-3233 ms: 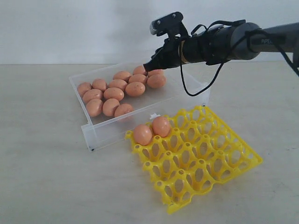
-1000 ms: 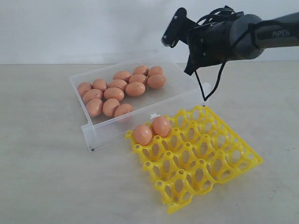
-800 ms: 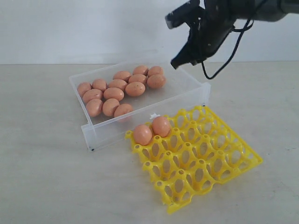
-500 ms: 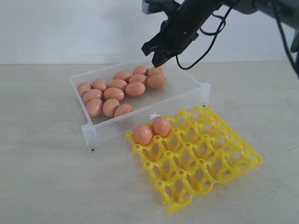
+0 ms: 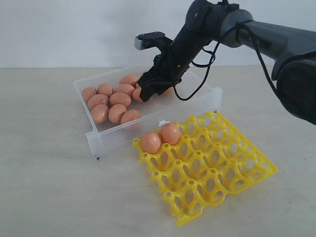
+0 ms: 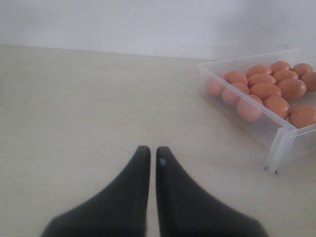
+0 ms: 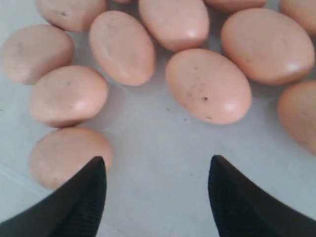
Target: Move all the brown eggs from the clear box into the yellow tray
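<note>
Eggs point(image 5: 118, 99) mostly lie in the box point(image 5: 113, 137), off to whose left the left jaws rest pressed together, while the right jaws have just dropped into the box and spread among the eggs, so a third pick for the tray point(image 5: 197, 155) beside the box looks near.
</note>
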